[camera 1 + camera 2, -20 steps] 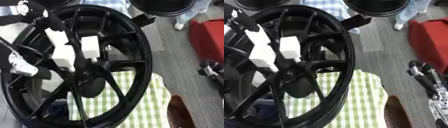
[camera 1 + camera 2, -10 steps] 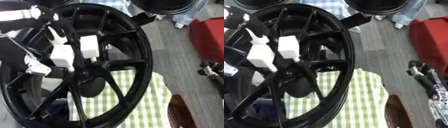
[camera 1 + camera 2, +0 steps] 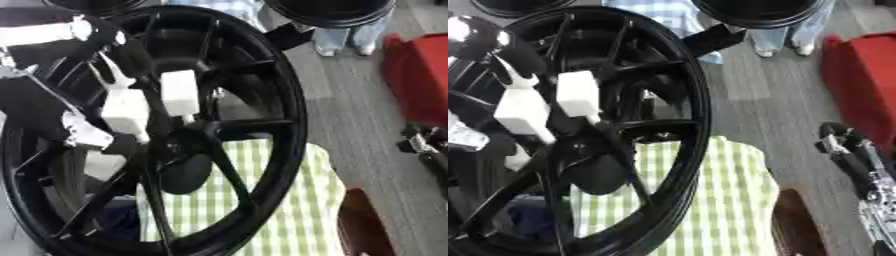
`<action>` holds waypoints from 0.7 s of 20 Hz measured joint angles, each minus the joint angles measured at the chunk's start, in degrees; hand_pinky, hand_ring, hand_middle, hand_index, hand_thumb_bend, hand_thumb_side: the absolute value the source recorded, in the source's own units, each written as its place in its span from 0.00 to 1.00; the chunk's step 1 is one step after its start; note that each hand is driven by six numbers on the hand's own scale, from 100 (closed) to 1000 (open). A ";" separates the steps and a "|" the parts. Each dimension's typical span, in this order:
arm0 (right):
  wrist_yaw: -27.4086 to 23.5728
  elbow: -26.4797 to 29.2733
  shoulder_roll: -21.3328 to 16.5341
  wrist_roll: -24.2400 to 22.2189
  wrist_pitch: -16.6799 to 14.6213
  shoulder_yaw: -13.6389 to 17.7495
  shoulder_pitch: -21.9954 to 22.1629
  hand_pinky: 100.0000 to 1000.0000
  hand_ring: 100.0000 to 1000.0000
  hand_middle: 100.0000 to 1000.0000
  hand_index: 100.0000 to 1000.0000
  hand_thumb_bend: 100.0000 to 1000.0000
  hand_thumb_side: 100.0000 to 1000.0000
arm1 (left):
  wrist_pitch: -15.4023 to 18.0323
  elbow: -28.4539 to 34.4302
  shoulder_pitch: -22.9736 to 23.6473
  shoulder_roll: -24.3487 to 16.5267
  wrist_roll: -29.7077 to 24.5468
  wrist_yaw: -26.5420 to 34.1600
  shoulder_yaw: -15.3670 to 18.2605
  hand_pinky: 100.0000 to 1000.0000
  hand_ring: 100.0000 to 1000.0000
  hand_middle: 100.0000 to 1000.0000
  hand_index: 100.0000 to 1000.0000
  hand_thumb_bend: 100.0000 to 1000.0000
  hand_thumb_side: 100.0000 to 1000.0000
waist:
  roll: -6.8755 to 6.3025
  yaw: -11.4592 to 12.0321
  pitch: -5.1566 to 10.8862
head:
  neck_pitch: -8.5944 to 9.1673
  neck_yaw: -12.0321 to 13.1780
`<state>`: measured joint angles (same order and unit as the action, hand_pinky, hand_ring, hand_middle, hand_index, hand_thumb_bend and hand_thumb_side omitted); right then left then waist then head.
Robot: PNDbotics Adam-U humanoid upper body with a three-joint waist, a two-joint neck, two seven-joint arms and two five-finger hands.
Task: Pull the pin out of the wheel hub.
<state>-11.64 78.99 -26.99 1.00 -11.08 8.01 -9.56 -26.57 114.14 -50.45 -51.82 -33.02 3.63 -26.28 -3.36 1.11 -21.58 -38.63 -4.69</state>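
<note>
A large black spoked wheel hub (image 3: 293,100) stands upright and fills the left of both views. Near its centre boss (image 3: 188,142), a white block (image 3: 179,95) with a short stem below it sits against the spokes; it looks like the pin's head. Beside it is a second white piece (image 3: 127,112) separate from my left hand, which reaches in between the spokes from the left on a black arm with a silver joint (image 3: 83,135). How that hand holds anything is hidden by the spokes. My right hand (image 3: 846,150) hangs idle at the right edge, fingers relaxed, away from the wheel.
A green and white checked cloth (image 3: 280,200) lies behind the wheel's lower half. A red object (image 3: 424,75) sits at the right edge, and a brown one (image 3: 363,225) at the lower right. Two more black wheels (image 3: 328,10) stand at the top, with a person's legs (image 3: 350,35) behind.
My left arm has pushed rightward and deeper between the spokes, towards the hub centre. The white block has stayed about where it was. The right hand has not moved.
</note>
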 measured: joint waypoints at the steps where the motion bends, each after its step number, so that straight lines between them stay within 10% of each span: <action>1: 0.00 0.00 0.00 0.00 0.00 0.00 0.00 0.65 0.57 0.61 0.72 0.16 0.45 | -0.13 0.00 0.06 0.00 -0.13 -0.18 0.00 0.68 0.74 0.68 0.79 0.60 0.13 | 0.00 -0.01 0.00 | 0.00 0.01; 14: 0.00 0.00 0.00 0.00 0.00 0.00 -0.02 0.65 0.57 0.61 0.72 0.16 0.45 | -1.06 0.05 1.02 0.00 -2.85 -4.63 0.00 0.67 0.74 0.67 0.77 0.58 0.14 | 0.00 -0.24 -0.09 | 0.00 0.22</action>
<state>-11.64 78.99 -26.99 1.00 -11.09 8.01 -9.58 -27.63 114.20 -49.43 -51.82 -35.87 -1.00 -26.28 -3.36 0.87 -21.67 -38.63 -4.48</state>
